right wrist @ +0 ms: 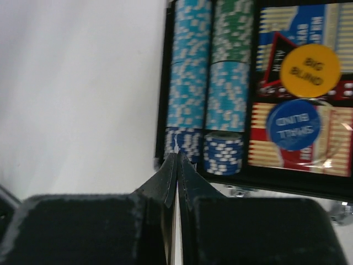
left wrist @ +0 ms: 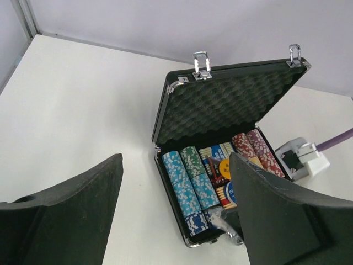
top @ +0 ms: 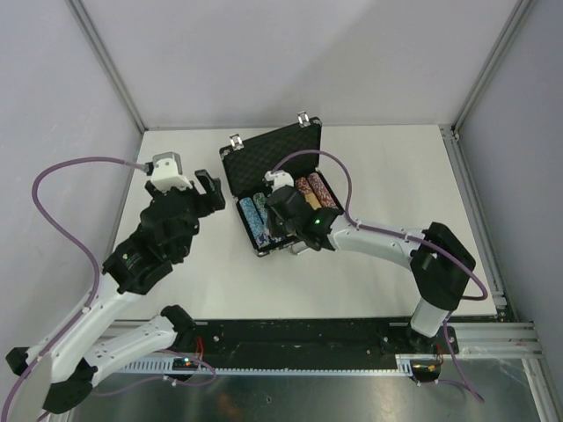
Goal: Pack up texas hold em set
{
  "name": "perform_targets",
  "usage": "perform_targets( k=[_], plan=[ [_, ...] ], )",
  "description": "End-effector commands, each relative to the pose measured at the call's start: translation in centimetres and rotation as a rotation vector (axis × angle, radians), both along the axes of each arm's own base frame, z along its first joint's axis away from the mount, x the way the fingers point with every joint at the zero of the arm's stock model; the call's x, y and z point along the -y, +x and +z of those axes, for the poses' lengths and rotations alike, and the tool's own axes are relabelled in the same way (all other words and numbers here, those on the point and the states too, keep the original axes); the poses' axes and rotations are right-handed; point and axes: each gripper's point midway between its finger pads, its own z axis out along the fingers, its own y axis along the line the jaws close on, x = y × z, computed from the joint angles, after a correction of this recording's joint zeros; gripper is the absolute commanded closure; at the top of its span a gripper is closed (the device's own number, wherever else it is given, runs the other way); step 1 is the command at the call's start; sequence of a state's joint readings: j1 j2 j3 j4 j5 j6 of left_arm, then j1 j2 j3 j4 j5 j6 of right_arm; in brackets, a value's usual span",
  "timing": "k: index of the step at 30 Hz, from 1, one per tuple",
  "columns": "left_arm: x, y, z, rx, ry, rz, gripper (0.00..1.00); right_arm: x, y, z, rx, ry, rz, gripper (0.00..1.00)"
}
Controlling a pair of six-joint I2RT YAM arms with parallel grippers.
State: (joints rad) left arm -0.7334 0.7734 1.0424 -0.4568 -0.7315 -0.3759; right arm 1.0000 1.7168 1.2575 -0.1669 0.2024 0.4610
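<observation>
Right at the near end, your right gripper [right wrist: 176,157] has its fingers pressed flat together, and you can make out nothing between them. The tips sit at the near left corner of the open briefcase [right wrist: 287,181], against the short stacks of dark blue chips [right wrist: 223,152]; whether they actually touch a chip, you cannot tell.

Beyond those stacks run a light blue row [right wrist: 187,72] and a green row [right wrist: 231,27], both cut off at the top of the right wrist view. Beside them lie a blue button [right wrist: 292,122] and a yellow button [right wrist: 309,69] marked BIG BLIND. The yellow one half covers a red triangle [right wrist: 271,62]. Underneath is striped printing that may be card decks, too blurred to be sure.

Your left gripper [top: 209,186] hangs over the bare table [top: 396,167], just left of the case, fingers spread wide and empty. In its own view one finger blocks the case's near right corner.

Farther back, dark red chips [left wrist: 256,149] fill the right side. From above, your right arm hides the middle of the tray. Farthest off, the foam-lined lid [left wrist: 220,105] stands up, tilted back, two silver latches [left wrist: 202,63] on its top edge.
</observation>
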Motion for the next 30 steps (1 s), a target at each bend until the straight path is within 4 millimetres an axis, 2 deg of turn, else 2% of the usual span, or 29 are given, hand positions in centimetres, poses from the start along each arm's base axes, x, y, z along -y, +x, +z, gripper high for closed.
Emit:
perform_targets(
  k=[1,6,10,21,23,25,27,30],
  plan=[
    [-0.1,0.6,0.2,0.015,-0.022,0.034,0.17,2.4,2.5,0.4,0.05,-0.056,-0.077,1.0],
    [0.5,0.9,-0.5,-0.004,-0.006,0.016,0.17,4.5,4.3,-0.8,0.042,-0.1,-0.13,1.0],
    [0.9,0.9,-0.3,-0.002,-0.008,-0.004,0.17,5.6,5.2,-2.8,0.005,-0.13,-0.139,0.95],
    [1.0,0.8,0.1,0.007,0.006,-0.023,0.17,6.7,6.9,-6.1,-0.061,-0.147,-0.137,0.92],
    [0.9,0.8,0.0,0.006,0.008,-0.023,0.17,6.8,7.0,-6.4,-0.069,-0.149,-0.144,0.87],
    [0.9,0.8,0.0,0.006,0.01,-0.021,0.17,7.2,7.2,-6.5,-0.069,-0.155,-0.167,0.72],
    [0.9,0.8,0.0,0.006,0.012,-0.021,0.17,7.9,7.5,-6.3,-0.062,-0.165,-0.202,0.61],
    [0.9,0.7,0.0,0.006,0.013,-0.022,0.17,8.6,7.7,-4.7,-0.039,-0.157,-0.246,0.54]
  ],
)
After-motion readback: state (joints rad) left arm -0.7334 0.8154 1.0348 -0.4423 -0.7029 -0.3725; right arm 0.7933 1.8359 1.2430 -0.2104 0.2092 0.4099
